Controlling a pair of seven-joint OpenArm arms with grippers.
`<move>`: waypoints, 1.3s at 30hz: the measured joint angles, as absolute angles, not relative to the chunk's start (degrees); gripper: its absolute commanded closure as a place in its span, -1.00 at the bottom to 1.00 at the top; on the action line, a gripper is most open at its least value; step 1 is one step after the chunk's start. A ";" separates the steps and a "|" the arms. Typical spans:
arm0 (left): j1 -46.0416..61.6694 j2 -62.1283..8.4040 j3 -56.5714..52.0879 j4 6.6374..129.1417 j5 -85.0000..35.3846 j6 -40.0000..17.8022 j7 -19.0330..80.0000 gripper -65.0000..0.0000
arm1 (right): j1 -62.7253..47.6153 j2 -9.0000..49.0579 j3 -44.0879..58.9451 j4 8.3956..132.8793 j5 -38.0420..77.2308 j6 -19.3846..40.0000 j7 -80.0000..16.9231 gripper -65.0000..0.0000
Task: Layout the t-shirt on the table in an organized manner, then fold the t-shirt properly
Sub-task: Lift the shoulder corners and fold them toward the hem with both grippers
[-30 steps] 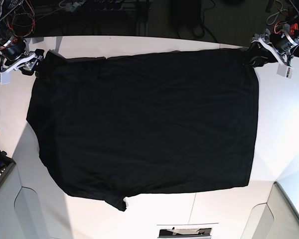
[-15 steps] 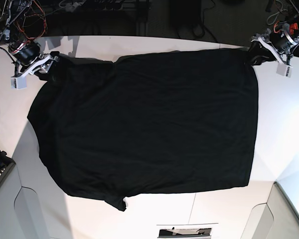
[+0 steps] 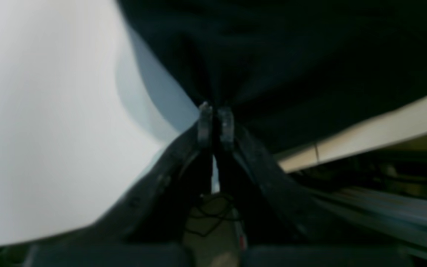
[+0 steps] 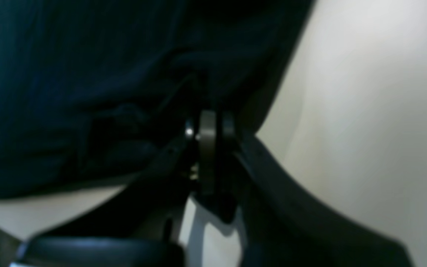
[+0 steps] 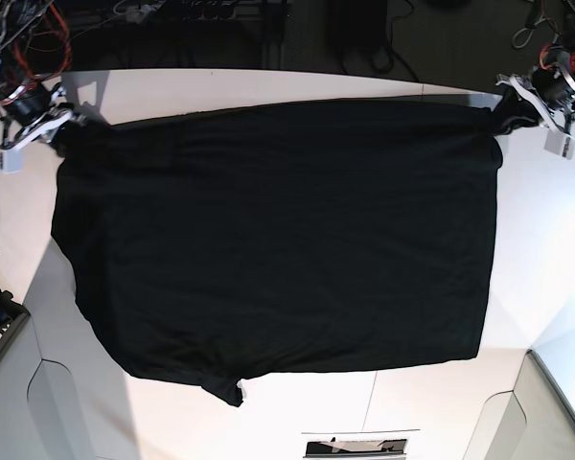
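T-shirt (image 5: 278,240): large, black, plain on the upward side, spread nearly flat
Small tag (image 5: 241,387): pale, at the near hem
Far edge: pulled taut in a straight line between the two far corners, both lifted slightly
Near left corner: rounded, sagging toward the table's edge
Table (image 5: 546,240): white, smooth, bare margins showing on both sides of the shirt

Base cam looks straight down, w/ whole t-shirt (image 5: 278,240) on tabletop (image 5: 546,240). Wrist cams sit v. close behind fingers (image 3: 215,122), each sharing one far shirt corner w/ base.
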State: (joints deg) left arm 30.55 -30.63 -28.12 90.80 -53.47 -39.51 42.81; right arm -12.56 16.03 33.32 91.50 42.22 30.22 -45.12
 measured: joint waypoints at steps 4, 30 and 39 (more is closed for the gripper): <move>27.88 -32.08 -28.25 90.89 -54.11 -39.92 42.83 1.00 | -8.01 18.65 33.47 91.68 42.68 30.59 -45.06 1.00; -1.48 -35.07 -14.09 69.60 -43.27 -40.12 38.48 1.00 | 12.56 18.90 25.06 77.56 36.16 30.44 -43.51 1.00; -2.07 -35.09 -9.96 68.82 -42.65 -40.10 37.23 0.98 | 12.88 17.54 25.08 74.59 35.90 30.17 -41.12 0.40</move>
